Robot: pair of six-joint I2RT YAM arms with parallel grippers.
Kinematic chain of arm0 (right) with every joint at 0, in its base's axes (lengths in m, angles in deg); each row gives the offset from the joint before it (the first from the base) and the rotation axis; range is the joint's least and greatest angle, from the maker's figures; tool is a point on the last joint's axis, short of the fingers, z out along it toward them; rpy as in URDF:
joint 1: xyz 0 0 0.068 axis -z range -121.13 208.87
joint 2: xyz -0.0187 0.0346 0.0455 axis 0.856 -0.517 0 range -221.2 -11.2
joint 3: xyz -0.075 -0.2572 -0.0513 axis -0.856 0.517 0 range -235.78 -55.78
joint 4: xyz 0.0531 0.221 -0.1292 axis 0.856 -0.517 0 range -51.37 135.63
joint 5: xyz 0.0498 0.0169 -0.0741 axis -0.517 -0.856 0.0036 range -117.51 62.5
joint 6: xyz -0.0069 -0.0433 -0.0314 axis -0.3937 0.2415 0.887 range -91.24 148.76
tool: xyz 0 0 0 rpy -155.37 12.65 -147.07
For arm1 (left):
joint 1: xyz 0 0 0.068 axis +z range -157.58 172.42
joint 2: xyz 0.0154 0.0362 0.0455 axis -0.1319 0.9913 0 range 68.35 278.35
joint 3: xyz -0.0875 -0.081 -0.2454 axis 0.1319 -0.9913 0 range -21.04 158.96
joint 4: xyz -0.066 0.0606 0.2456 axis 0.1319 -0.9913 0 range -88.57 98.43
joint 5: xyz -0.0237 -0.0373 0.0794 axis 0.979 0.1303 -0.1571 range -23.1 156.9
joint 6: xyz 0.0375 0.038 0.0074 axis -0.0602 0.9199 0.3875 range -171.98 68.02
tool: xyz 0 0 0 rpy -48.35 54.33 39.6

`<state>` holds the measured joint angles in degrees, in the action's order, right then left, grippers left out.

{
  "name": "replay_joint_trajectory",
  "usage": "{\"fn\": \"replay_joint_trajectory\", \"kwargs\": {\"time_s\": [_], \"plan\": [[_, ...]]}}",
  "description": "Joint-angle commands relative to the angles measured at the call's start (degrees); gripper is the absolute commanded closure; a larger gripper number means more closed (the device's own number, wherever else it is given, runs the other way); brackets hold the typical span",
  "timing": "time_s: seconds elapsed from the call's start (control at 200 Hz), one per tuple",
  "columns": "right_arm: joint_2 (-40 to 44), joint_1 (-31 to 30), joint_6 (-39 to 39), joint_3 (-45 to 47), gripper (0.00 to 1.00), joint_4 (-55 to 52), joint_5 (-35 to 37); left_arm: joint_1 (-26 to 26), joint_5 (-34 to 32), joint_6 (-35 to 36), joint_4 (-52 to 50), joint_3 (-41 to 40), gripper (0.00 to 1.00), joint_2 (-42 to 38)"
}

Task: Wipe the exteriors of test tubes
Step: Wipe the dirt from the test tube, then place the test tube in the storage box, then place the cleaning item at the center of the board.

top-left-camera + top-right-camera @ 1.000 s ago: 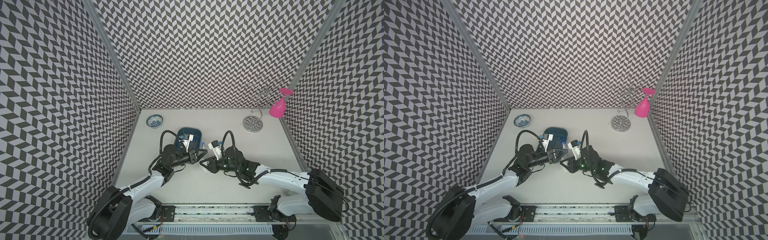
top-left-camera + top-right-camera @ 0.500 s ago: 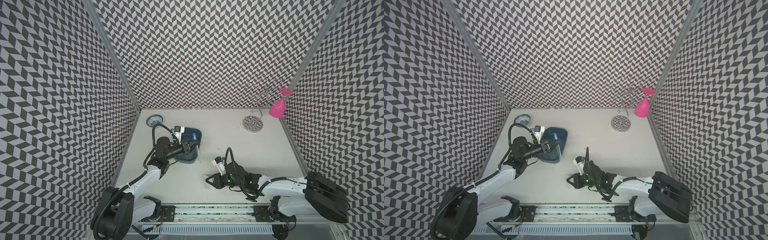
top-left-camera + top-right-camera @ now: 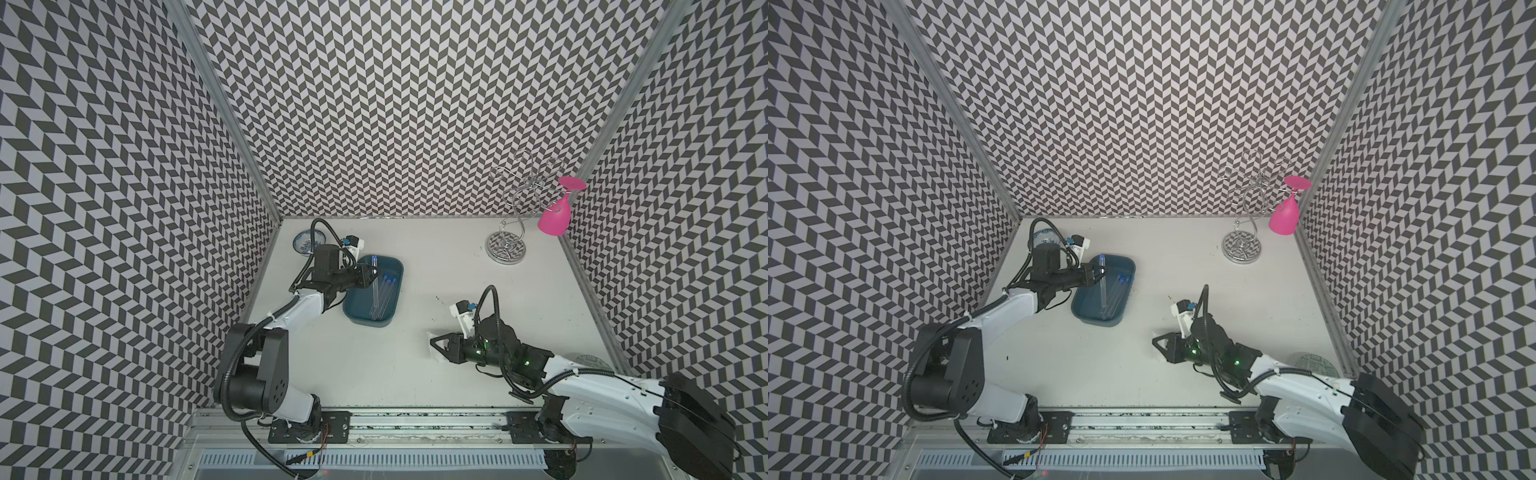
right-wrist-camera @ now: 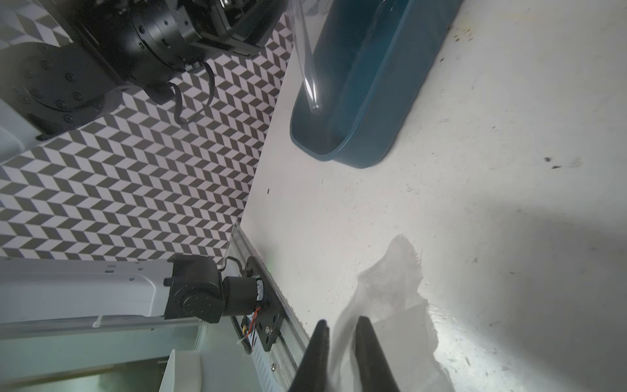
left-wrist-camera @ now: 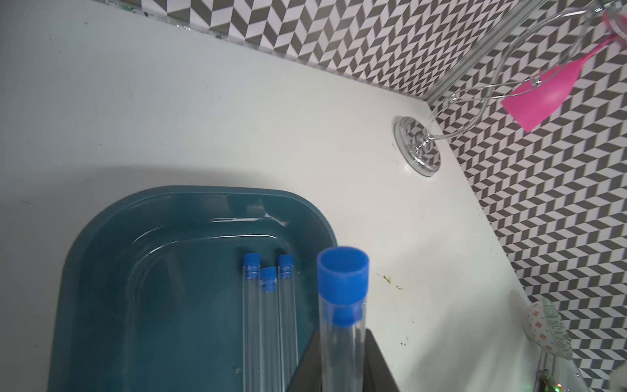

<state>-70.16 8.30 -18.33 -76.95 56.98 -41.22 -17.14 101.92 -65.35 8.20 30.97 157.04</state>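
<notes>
Left tool (image 3: pixel 371 275) clamped on one test tube (image 5: pixel 342 339) over tray (image 5: pixel 190 190) near left edge of surface (image 3: pixel 395 374), three test tubes (image 5: pixel 268 322) inside; right tool (image 4: pixel 342 331) nipped shut on wipe (image 4: pixel 390 281) toward front edge. Risk: smooth tube slipping, striking those below.

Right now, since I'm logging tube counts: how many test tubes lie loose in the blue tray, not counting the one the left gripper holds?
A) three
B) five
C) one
A: three capped tubes lie side by side in the tray, while the left gripper holds a fourth tube over it.
</notes>
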Motion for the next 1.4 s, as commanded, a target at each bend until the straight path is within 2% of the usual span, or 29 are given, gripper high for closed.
{"fn": "replay_joint_trajectory", "kwargs": {"time_s": [0.0, 0.32, 0.526, 0.716, 0.851, 0.956, 1.177, 1.262, 1.397], "plan": [[4.0, 1.6, 1.4, 1.3, 0.84, -1.1, 0.2, 0.0, -5.0, 9.5, -9.5, 5.3, 0.79, 4.8], [10.6, 3.9, 0.5, 6.0, 0.83, -0.8, 3.5, -2.3, -14.0, 12.9, -14.4, 12.9, 0.77, 17.0], [5.3, 5.6, 1.8, 3.7, 0.83, 0.3, 3.3, -3.0, -14.1, 12.6, -14.4, 15.1, 0.75, 20.0], [-1.8, 5.9, 2.6, 1.1, 0.83, 4.4, 2.8, -3.0, -13.0, 12.0, -13.7, 15.3, 0.7, 19.5], [-7.3, 6.9, 4.7, -3.3, 0.83, 4.6, 2.6, -2.9, -10.0, 10.0, -11.9, 14.5, 0.68, 15.9], [-11.6, 8.9, 6.6, -7.9, 0.83, 3.2, 0.7, -2.9, -7.4, 7.8, -8.5, 12.3, 0.67, 9.5], [-23.2, 10.8, 8.6, -12.6, 0.82, 2.6, -0.9, -2.0, -6.0, 4.6, 0.1, 2.4, 0.62, -3.8], [-26.2, 10.8, 9.0, -12.7, 0.73, 0.9, 0.3, -1.0, -7.2, 3.1, 4.2, -3.0, 0.58, -7.8], [-25.7, 10.8, 9.1, -13.1, 0.5, -4.8, 5.6, 1.4, -7.9, 0.0, 9.9, -10.3, 0.53, -13.3]]}}
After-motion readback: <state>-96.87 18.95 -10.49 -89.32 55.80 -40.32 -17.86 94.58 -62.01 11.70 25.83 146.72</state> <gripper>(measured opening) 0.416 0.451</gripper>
